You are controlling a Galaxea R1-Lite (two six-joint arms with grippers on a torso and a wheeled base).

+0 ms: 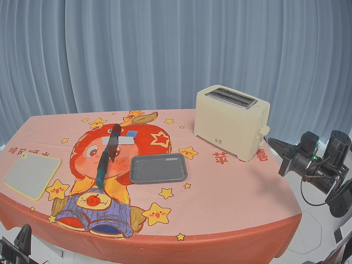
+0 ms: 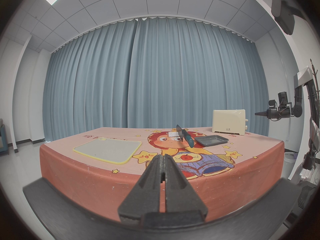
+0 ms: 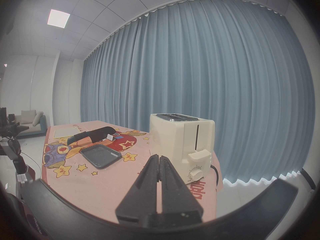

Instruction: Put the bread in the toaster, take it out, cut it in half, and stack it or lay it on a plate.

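Observation:
A cream two-slot toaster (image 1: pixel 231 121) (image 3: pixel 180 140) stands at the table's back right, its lever down. A dark grey tray-like plate (image 1: pixel 158 168) (image 2: pixel 211 140) lies mid-table. Left of it a knife (image 1: pixel 106 158) (image 2: pixel 185 135) with a teal handle leans blade-up on a small white rest (image 1: pixel 118 140). A pale cutting board (image 1: pixel 31 175) (image 2: pixel 108 149) with a yellow rim lies at the far left. My right gripper (image 1: pixel 270 140) (image 3: pixel 158 157) hangs shut and empty off the table's right side, beside the toaster. My left gripper (image 1: pixel 25 228) (image 2: pixel 163 157) is shut and empty, in front of the table's front left corner.
The table wears a pink cloth (image 1: pixel 227 198) with a cartoon apple print. Blue curtains (image 1: pixel 176 44) hang behind it. Bare cloth lies in front of the toaster and the tray.

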